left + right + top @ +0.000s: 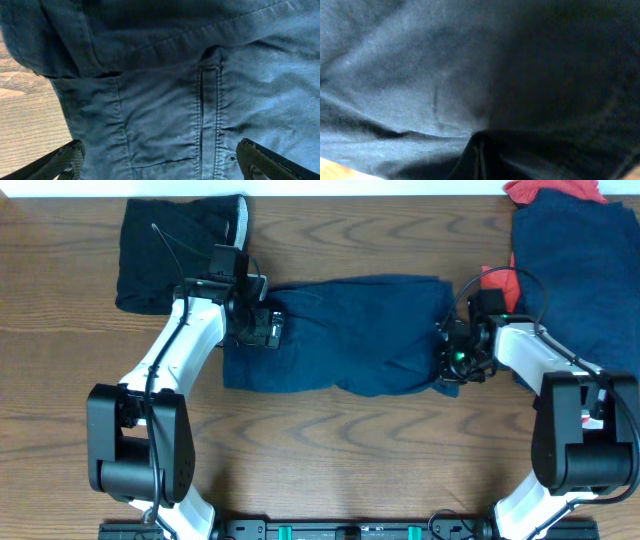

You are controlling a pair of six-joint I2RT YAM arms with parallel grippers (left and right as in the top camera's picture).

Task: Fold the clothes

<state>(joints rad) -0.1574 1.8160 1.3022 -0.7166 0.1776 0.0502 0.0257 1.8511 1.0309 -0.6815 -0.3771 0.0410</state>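
The navy-blue shorts [345,335] lie folded in a wide band across the middle of the table. My left gripper [258,327] is at their left end. In the left wrist view its fingers [160,165] are spread wide over the stitched pocket fabric [165,115], open and holding nothing. My right gripper [450,357] is at the shorts' right end. In the right wrist view its fingers [480,157] are closed together, pinching a dark fold of the navy fabric [420,75].
A black piece with a grey band [180,250] lies folded at the back left. A pile of navy cloth [580,270] with red-orange pieces [555,190] sits at the back right. Wooden tabletop [350,450] shows in front.
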